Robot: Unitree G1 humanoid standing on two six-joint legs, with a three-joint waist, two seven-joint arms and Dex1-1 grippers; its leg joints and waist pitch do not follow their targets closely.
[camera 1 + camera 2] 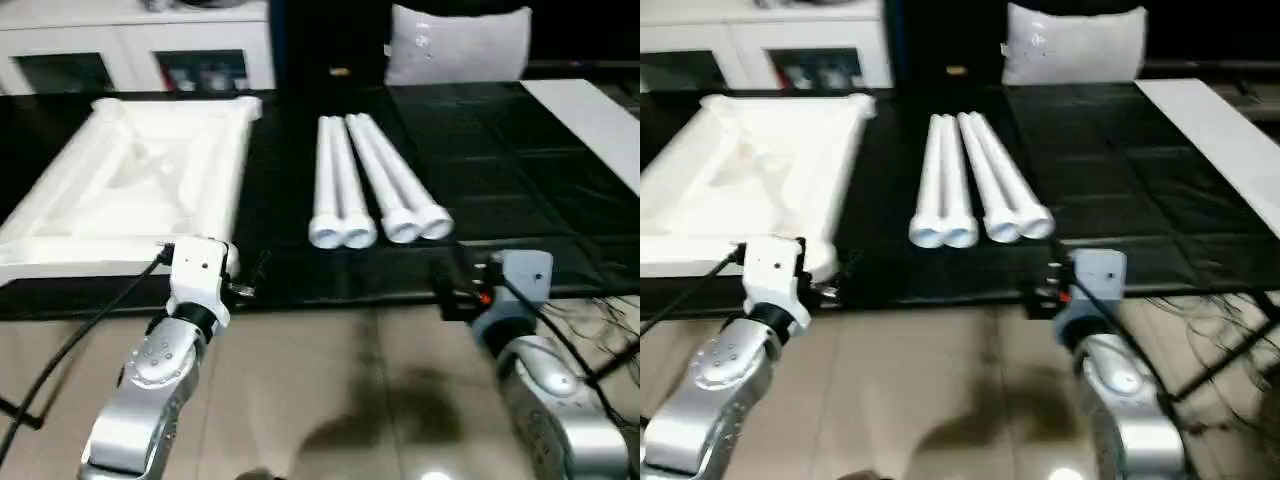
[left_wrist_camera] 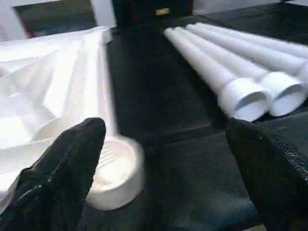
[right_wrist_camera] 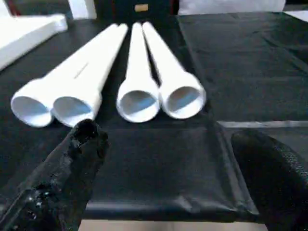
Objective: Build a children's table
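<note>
while both arms hovered at the near edge of the black table (image 1: 520, 170), the white tabletop (image 1: 130, 180) lay upside down just ahead of the left end effector (image 2: 163, 159), one round corner socket (image 2: 113, 171) close beside its finger. four white legs (image 1: 375, 180) lay side by side, open ends facing the right end effector (image 3: 168, 159), a little apart from it. both end effectors stood spread wide, holding and touching nothing.
</note>
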